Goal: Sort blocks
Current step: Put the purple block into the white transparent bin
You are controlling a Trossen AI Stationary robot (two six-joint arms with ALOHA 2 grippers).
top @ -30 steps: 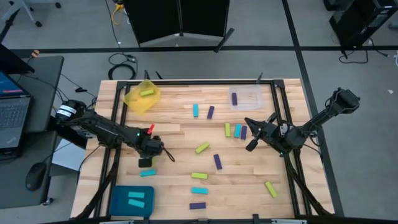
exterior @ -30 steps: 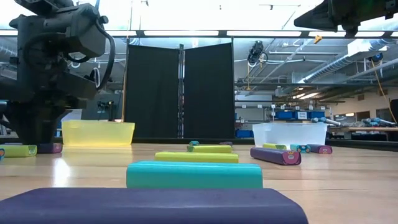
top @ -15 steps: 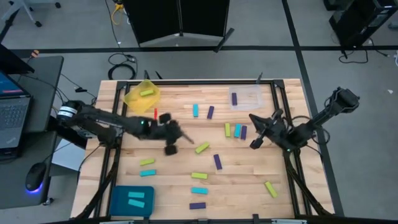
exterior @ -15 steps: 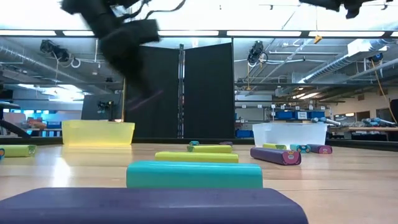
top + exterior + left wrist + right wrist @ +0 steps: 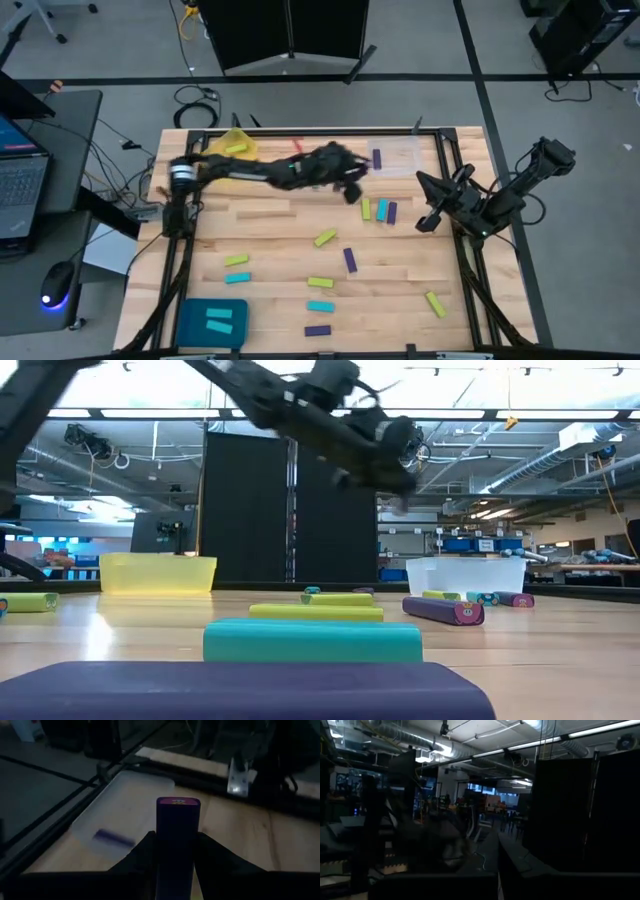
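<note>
Left pincer (image 5: 352,183) stretched across the far half of the counter (image 5: 270,215), hovering just short of the clear tray (image 5: 398,156) at the far right edge. Clamped on a dark purple block (image 5: 177,831), the bar standing out between the two dark fingers (image 5: 142,855), its end face pointing toward the tray. One purple block (image 5: 114,838) already lying inside that tray.

Right pincer (image 5: 428,205) raised near the right edge of the counter, fingers closed on nothing, well clear of the left arm's reach.

Yellow tray (image 5: 232,148) at the far left corner with a yellow-green block in it, partly covered by the left arm. Teal tray (image 5: 211,322) at the near left corner holding two cyan blocks.

Loose blocks scattered over the middle and near part: a yellow-green, cyan and purple trio (image 5: 379,210) side by side just beside the pincer; yellow-green block (image 5: 325,238) and purple block (image 5: 350,260) mid-counter; yellow-green block (image 5: 435,304) alone toward the near right edge. A yellow-green block and a cyan block on the left side between the two coloured trays.
</note>
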